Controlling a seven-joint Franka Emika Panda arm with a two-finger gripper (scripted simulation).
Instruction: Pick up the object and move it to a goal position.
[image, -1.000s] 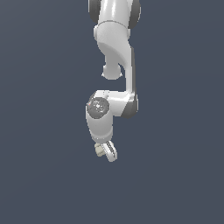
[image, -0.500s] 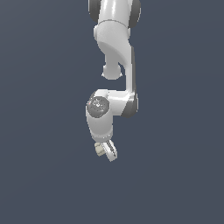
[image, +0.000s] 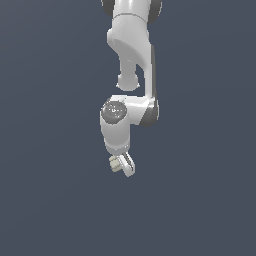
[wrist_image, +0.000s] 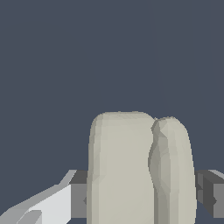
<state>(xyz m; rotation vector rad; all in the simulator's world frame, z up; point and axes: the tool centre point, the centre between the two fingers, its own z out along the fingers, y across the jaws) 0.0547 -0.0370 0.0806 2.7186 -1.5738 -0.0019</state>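
Note:
The object (image: 116, 163) is a small beige blocky piece held between the fingers of my gripper (image: 121, 165), below the white arm in the middle of the exterior view. The gripper is shut on it and holds it in the air. In the wrist view the object (wrist_image: 131, 170) fills the lower middle as a tall cream block with a rounded ridge on one side. A grey pad and white finger (wrist_image: 52, 203) press on one side and a grey pad (wrist_image: 212, 192) on the other. No goal marker shows.
Only a plain dark blue-grey background shows around the arm (image: 132, 55) in both views. No table, edge or other object is visible.
The arm and the held object have risen very slightly; the grip is unchanged.

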